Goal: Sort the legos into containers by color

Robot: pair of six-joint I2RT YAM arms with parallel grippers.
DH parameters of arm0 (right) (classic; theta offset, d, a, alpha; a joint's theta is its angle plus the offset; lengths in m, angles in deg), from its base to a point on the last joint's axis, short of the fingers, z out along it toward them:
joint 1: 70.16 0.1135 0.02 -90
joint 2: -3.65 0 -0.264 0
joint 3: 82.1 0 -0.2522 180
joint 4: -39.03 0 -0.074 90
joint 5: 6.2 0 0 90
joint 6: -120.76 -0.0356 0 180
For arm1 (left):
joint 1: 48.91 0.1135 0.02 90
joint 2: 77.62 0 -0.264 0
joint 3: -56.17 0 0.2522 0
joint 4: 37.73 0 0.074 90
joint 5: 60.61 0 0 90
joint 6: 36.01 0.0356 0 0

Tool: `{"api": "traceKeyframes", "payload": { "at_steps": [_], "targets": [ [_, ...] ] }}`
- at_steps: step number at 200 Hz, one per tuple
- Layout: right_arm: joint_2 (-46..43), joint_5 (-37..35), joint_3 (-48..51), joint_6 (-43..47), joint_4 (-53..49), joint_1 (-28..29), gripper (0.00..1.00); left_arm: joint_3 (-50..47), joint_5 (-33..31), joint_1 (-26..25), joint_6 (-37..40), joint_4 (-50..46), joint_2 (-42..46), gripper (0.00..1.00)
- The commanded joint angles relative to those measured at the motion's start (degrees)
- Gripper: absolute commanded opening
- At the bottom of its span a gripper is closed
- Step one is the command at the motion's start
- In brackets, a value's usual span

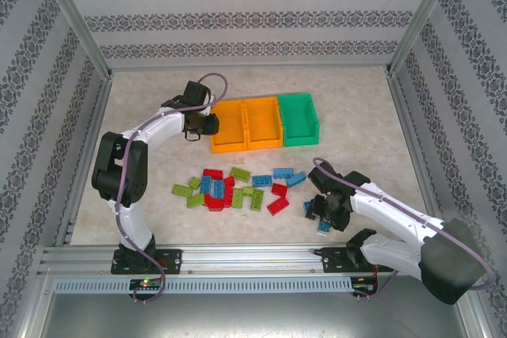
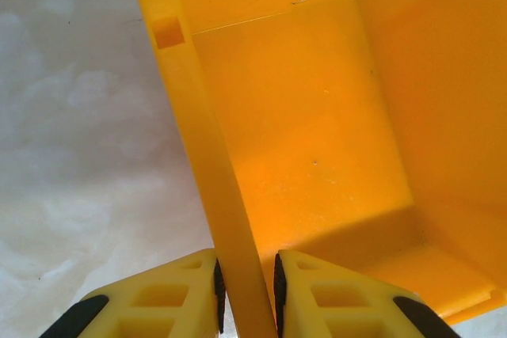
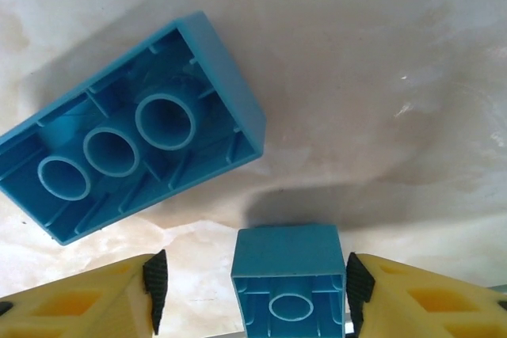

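The pale marbled table carries three touching bins in a row: an orange bin at the left pincer, then a second orange bin and a green bin farther to its right. Mixed legos lie scattered left of the right pincer; a small blue brick sits between its fingers, a longer blue brick just ahead

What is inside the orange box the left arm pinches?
Nothing: the orange bin shows a bare floor. The left gripper clamps its wall, and its fingers cover the nearest bit.

Beige marbled tabletop, grey floral-striped walls, aluminium frame rails, even light
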Motion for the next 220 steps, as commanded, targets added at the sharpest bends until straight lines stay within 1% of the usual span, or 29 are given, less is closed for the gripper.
{"api": "traceKeyframes", "payload": {
  "at_steps": [1,58,77,102,139,181,220],
  "targets": [
    [1.45,-0.33,-0.53,0.26,-1.14,1.08,0.62,-0.23,0.36,-0.85,2.27,1.60,0.27,0.25],
    [3.30,-0.24,-0.39,-1.03,-0.84,3.41,0.57,-1.75,-0.32,-0.81,2.52,1.84,1.07,0.26],
    [3.76,-0.74,-0.10,-1.29,-0.10,3.95,0.52,-2.03,-0.03,-0.81,2.45,2.19,1.00,0.27],
    [4.29,-1.11,0.19,-1.23,0.61,4.97,0.48,-1.87,-0.23,-0.82,2.17,2.20,0.83,0.27],
    [4.91,-2.75,-0.63,-1.49,0.41,5.63,0.38,-2.02,-0.28,-0.83,1.75,2.55,0.74,0.28],
    [3.46,-4.29,-2.40,-1.23,-1.55,6.17,0.30,-2.49,-1.15,-0.87,1.76,2.55,1.30,0.38],
    [-0.62,-4.23,-6.37,0.66,-3.35,6.04,0.29,-3.09,-2.97,-0.81,1.36,3.09,2.50,0.49]
  ]
}}
